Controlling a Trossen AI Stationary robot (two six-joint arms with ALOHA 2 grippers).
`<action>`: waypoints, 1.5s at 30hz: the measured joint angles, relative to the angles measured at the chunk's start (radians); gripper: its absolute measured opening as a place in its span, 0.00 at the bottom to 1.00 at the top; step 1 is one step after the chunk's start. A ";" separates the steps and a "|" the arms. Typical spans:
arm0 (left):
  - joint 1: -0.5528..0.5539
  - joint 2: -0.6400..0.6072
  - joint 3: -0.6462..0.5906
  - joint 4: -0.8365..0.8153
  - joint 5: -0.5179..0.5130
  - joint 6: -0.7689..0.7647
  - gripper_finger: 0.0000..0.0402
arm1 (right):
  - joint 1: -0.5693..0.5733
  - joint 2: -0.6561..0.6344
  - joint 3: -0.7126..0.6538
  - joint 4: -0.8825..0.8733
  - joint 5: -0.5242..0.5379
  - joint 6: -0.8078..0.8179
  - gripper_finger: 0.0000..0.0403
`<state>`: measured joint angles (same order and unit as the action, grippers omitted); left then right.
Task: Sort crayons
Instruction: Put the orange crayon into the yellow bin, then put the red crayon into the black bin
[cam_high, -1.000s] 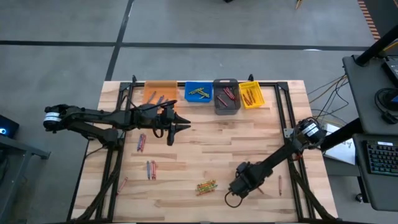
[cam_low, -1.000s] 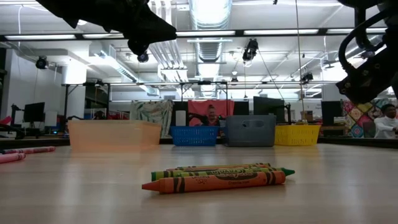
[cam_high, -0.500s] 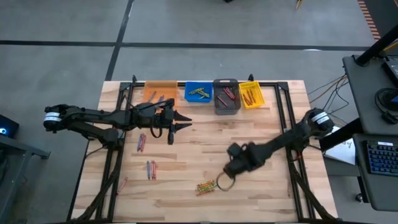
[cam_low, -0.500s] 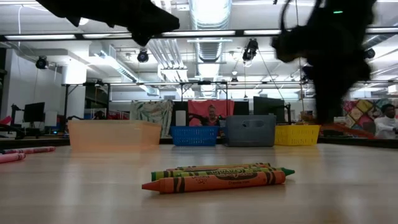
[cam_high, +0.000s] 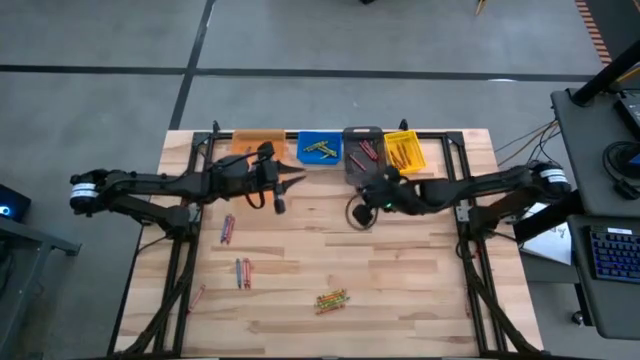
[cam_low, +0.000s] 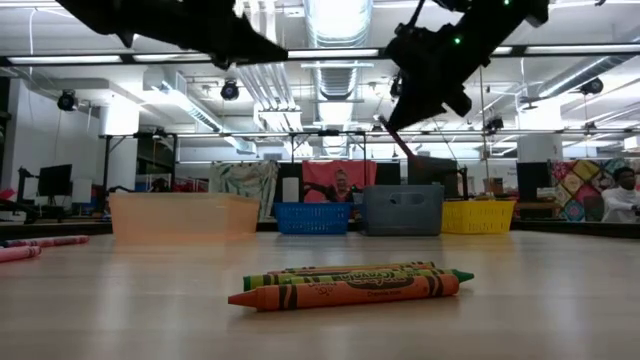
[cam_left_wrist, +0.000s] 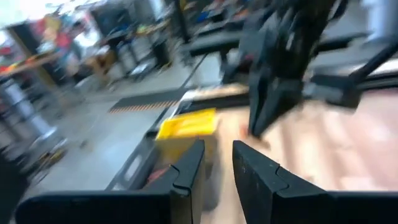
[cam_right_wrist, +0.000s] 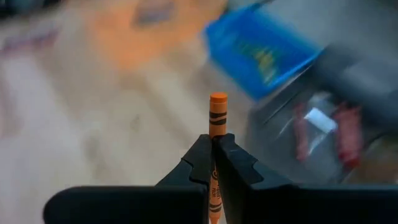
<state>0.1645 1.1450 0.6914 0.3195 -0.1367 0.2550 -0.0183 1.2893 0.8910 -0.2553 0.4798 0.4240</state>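
orange crayon (cam_right_wrist: 217, 118) — pinched in right gripper (cam_right_wrist: 214, 151) — near grey bin (cam_high: 364, 155).

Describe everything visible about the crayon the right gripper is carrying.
The orange crayon is a thin wax stick in a paper wrapper with dark bands near its flat tip. It stands upright between the shut fingers of the right gripper, its tip above them and its lower end below. It is held in the air near the grey bin and touches only the fingers.
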 joint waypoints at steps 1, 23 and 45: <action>0.008 0.000 0.000 -0.015 -0.014 0.000 0.16 | -0.016 -0.020 -0.022 0.053 0.034 -0.020 0.02; 0.048 0.000 0.000 -0.022 -0.020 -0.031 0.16 | -0.847 0.111 0.093 -0.215 -0.286 -0.042 0.02; 0.048 0.000 0.000 -0.054 -0.020 -0.064 0.16 | -0.853 0.231 0.164 -0.399 -0.330 -0.015 0.19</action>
<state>0.2123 1.1450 0.6914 0.2656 -0.1562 0.1911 -0.8711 1.5200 1.0548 -0.6548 0.1496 0.4086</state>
